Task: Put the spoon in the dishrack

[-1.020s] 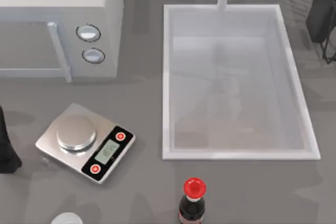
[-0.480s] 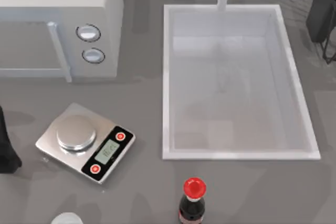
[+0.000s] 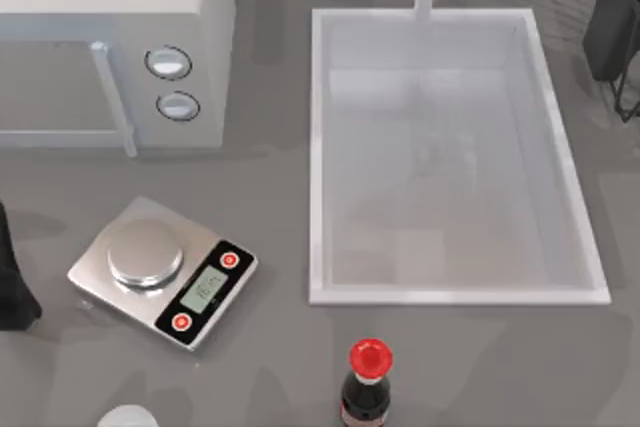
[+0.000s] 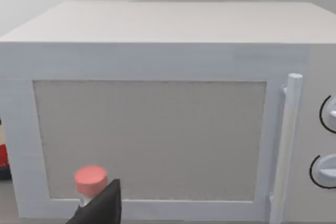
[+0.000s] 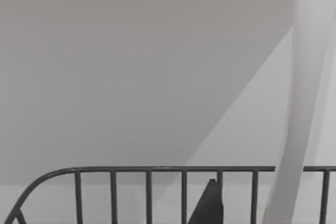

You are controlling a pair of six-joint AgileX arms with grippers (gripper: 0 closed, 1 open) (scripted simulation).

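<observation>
Scale (image 3: 160, 269): brushed metal plate, satin sheen; glossy display
Sink basin (image 3: 318, 147): smooth white, semi-gloss
Microwave (image 4: 157, 108): matt white casing; door panel finely grainy
Dishrack (image 5: 149, 187): thin dark wire, smooth, beside fingertip (image 5: 209, 205)
Bottle (image 3: 367, 384): glossy dark body, red cap
Table (image 3: 270, 197): matt grey

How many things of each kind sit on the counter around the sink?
Microwave: 1
Kitchen scale: 1
Red-capped dark bottle: 1
Sink basin: 1
Dishrack, partly seen at the counter's far right: 1
White round object at the near edge, too cut off to name: 1
Another red-capped bottle, in front of the microwave: 1
Red-and-black item, partly seen at the microwave's left: 1
Total: at least 8
</observation>
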